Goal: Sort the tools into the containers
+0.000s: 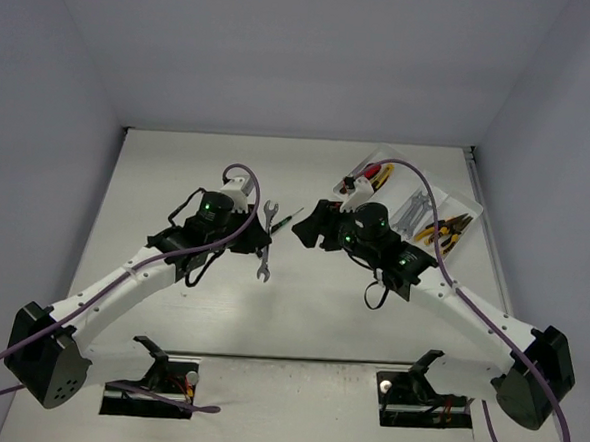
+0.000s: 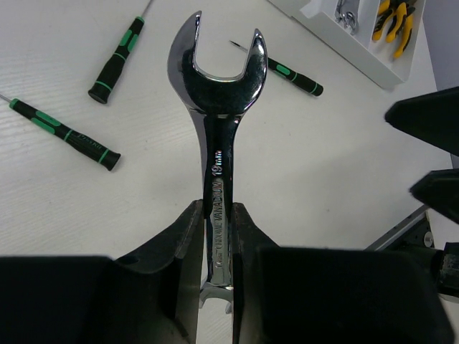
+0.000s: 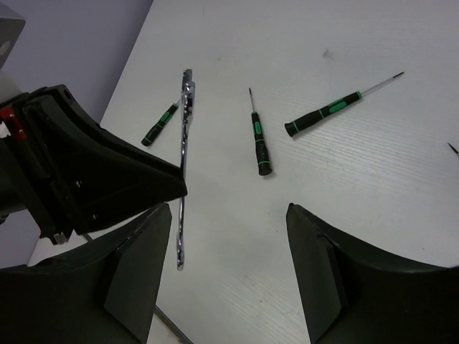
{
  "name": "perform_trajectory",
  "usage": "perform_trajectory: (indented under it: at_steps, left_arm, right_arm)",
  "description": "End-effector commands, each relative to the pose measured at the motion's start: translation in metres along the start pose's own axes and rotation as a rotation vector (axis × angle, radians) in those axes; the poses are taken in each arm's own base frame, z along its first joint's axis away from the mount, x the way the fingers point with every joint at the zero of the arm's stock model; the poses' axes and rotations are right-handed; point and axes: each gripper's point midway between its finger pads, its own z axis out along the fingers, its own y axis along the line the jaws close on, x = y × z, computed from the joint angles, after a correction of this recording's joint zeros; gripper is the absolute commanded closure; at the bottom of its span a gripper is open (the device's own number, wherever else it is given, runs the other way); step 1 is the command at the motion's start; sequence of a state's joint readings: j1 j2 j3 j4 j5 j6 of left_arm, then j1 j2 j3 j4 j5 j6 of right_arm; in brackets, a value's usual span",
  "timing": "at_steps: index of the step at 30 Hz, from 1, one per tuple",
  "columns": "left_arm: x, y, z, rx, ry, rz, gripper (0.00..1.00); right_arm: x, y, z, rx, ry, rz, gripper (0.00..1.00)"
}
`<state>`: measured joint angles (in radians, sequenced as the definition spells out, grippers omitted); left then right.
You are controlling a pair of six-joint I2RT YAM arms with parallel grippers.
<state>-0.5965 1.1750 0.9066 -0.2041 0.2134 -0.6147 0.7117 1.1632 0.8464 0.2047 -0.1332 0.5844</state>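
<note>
My left gripper (image 1: pixel 261 243) is shut on a silver open-end wrench (image 1: pixel 269 214) and holds it above the table. In the left wrist view the fingers (image 2: pixel 191 236) clamp the wrench (image 2: pixel 217 107) by its shank, its open head pointing away. My right gripper (image 1: pixel 309 228) is open and empty, close to the right of the wrench. In the right wrist view (image 3: pixel 229 244) the wrench (image 3: pixel 183 165) shows edge-on at the left. The white tray (image 1: pixel 454 203) at the back right holds pliers (image 1: pixel 443 230), wrenches (image 1: pixel 411 213) and a red knife (image 1: pixel 370 174).
Three black-green screwdrivers lie on the table under the grippers: one (image 2: pixel 118 57), a second (image 2: pixel 64 134) and a third (image 2: pixel 290 72) nearest the tray (image 2: pixel 351 54). They also show in the right wrist view (image 3: pixel 261 140). White walls enclose the table.
</note>
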Motion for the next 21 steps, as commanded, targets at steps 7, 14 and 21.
perform_trajectory:
  at_steps: [7,14,21]
  left_arm:
    - [-0.043,-0.046,-0.019,0.145,-0.154,0.013,1.0]
    - [-0.04,-0.046,-0.019,0.139,-0.151,0.025,1.0]
    - [-0.042,-0.049,-0.02,0.15,-0.162,0.03,1.0]
  right_arm:
    - [-0.034,0.048,0.037,-0.074,-0.117,-0.052,0.38]
    - [-0.031,0.049,0.057,-0.066,-0.11,-0.065,0.39]
    - [-0.024,0.05,0.074,-0.07,-0.092,-0.058,0.47]
